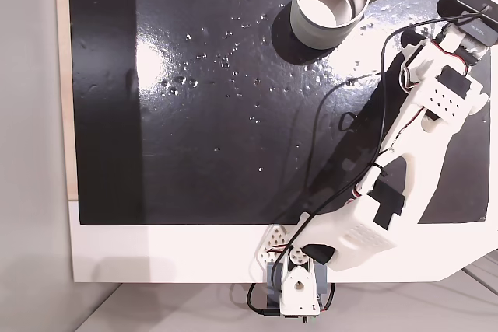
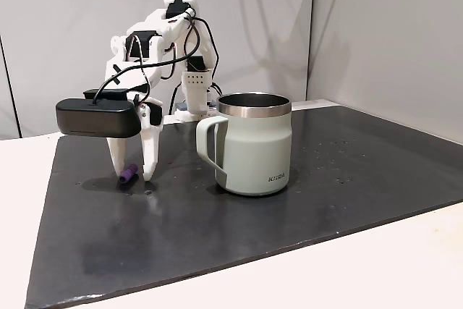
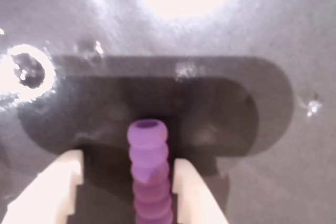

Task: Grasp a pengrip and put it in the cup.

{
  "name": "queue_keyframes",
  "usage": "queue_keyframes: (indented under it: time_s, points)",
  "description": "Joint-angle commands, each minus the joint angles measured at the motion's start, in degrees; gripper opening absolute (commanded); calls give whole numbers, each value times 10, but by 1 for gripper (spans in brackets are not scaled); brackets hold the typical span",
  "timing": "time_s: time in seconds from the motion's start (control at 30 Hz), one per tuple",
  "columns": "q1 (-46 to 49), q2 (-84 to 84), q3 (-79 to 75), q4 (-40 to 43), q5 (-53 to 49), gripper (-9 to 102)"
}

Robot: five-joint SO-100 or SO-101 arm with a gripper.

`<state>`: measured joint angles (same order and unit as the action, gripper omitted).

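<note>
The gripper [image 3: 126, 182] stood tips-down on the dark mat [image 2: 325, 200], its two white fingers [image 3: 58, 187] set narrowly apart with the pengrip [image 3: 149, 171] lying between them. In the wrist view the purple ribbed tube ran straight up the middle of the gap, closer to the right-hand finger, which looked to be touching or nearly touching it, while a dark strip of mat showed between the tube and the left-hand finger; whether the fingers were actually pressing on it could not be told. Its long axis lay flat on the mat and pointed away from the wrist camera, the open round end reaching just beyond the fingertips and the other end running out of the bottom of the picture. In a fixed view from the side, the pengrip [image 2: 128, 174] lay on the mat between the fingertips of the gripper [image 2: 133, 176], one end poking out toward the camera. The cup [image 2: 253, 142] stood upright well to the right of the gripper in that view, handle turned toward it, apart from both gripper and tube.
</note>
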<state>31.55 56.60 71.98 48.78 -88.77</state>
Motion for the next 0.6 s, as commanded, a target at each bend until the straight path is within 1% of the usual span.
queue_keyframes:
  time_s: [0.0,0.1,0.33,0.57]
  points:
    - [5,24,9,-32,-5,18]
    - [5,30,26,-53,-4,14]
    - [6,57,88,-98,4,9]
    - [6,82,117,-104,19,4]
